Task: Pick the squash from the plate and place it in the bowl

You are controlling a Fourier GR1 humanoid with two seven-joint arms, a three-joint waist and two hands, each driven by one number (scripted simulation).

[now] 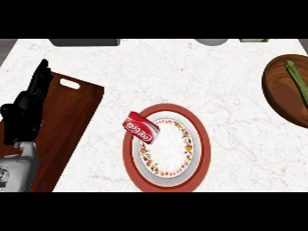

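1. The squash [302, 85], long and green, is being seen lying inside the brown wooden bowl [279, 101] at the right edge of the frame.
2. The red-rimmed plate [198, 149] at lower centre is being occupied only by a red can [141, 127], tipped over its upper-left rim.
3. The left hand [28, 103] is being held at the left edge, over a dark cutting board [73, 122], fingers straight and close together, clasping nothing.
4. The right hand is not being shown.
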